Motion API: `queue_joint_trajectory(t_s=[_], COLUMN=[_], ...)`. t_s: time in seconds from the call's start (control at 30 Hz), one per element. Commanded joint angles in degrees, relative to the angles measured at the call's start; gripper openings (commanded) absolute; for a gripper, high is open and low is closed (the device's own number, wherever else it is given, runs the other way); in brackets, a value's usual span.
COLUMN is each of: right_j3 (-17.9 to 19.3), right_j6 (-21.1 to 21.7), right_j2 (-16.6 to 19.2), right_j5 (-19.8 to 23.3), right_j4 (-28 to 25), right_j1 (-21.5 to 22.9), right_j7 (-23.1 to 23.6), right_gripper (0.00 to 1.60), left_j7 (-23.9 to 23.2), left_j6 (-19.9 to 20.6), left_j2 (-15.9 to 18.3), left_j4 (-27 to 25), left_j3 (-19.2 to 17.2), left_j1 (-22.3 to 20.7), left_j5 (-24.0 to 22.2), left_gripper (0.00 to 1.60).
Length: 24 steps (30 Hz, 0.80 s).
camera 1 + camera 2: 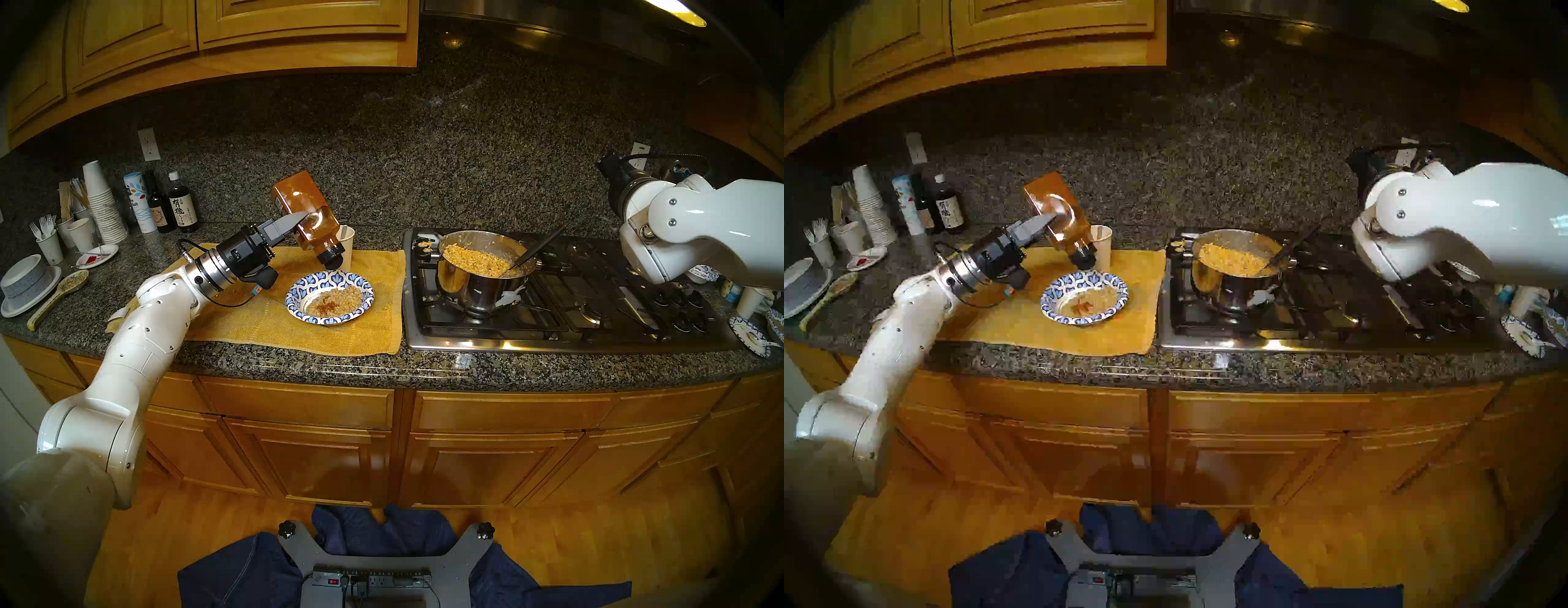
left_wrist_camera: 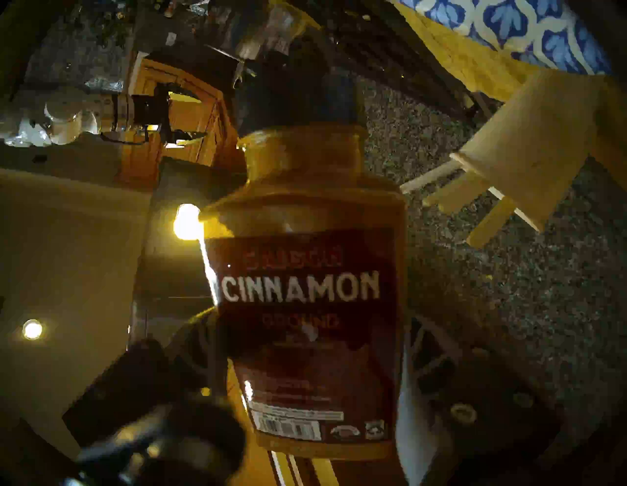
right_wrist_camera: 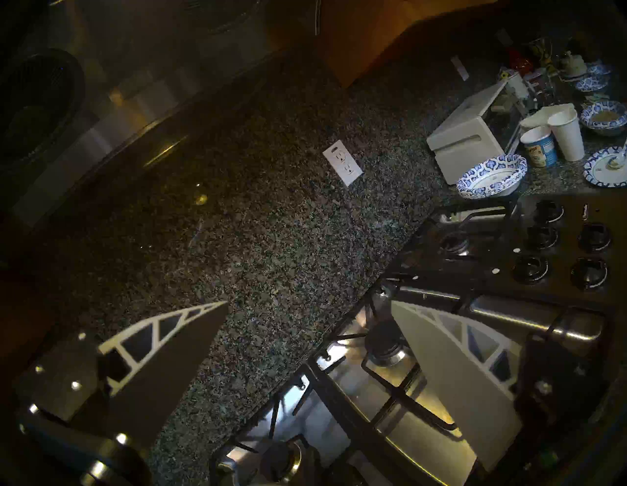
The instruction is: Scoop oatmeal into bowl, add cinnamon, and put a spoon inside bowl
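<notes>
Left gripper: we find it clamped on the tall clear cinnamon jar, tilted lid-down above the blue-and-white leaf-rimmed paper bowl.
Right gripper: spread apart, empty.
Advice: we recommend righting the jar slowly.

Warm yellow light from a hood lamp at top right, head views fairly bright on the table with heavy dark fisheye rim; right head view softer and blocky. Wrist views dim and grainy: two ceiling lights flare, cinnamon jar label murky, glare on the stove steel.
</notes>
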Motion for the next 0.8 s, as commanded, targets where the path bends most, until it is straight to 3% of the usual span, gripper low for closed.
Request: queue_joint_trajectory(t_s=[0.0, 0.37, 0.53, 0.63, 0.67, 0.77], right_j3=[1.48, 0.8, 1.05, 1.47, 1.56, 1.41], right_j6=[0.02, 0.02, 0.02, 0.02, 0.02, 0.02], right_j2=[0.07, -0.02, -0.09, -0.01, 0.03, 0.01], right_j5=[-1.63, -0.18, -0.54, -1.54, -1.75, -1.41], right_j4=[0.4, 0.57, 0.5, 0.39, 0.38, 0.41], right_j1=[1.57, 1.46, 1.69, 1.63, 1.59, 1.62], right_j7=[-4.15, -1.2, -2.6, -4.34, -4.61, -3.98], right_gripper=[1.6, 1.6, 1.6, 1.6, 1.6, 1.6], left_j7=[1.18, -1.14, -1.58, -1.69, -1.9, -2.29], left_j6=[0.6, -0.43, -1.82, -3.05, -3.06, -3.19], left_j2=[1.62, -4.37, -4.69, -3.23, -1.17, 0.31], left_j4=[-1.58, -3.34, -3.25, -4.02, -4.51, -4.12], left_j3=[-1.25, -5.96, -6.31, -5.83, -4.44, -3.43], left_j1=[-1.46, -7.34, -5.49, -2.29, -0.05, 1.66], left_j5=[-0.34, -4.47, -4.94, -4.18, -1.87, -0.1], left_gripper=[0.0, 0.0, 0.0, 0.0, 0.0, 0.0])
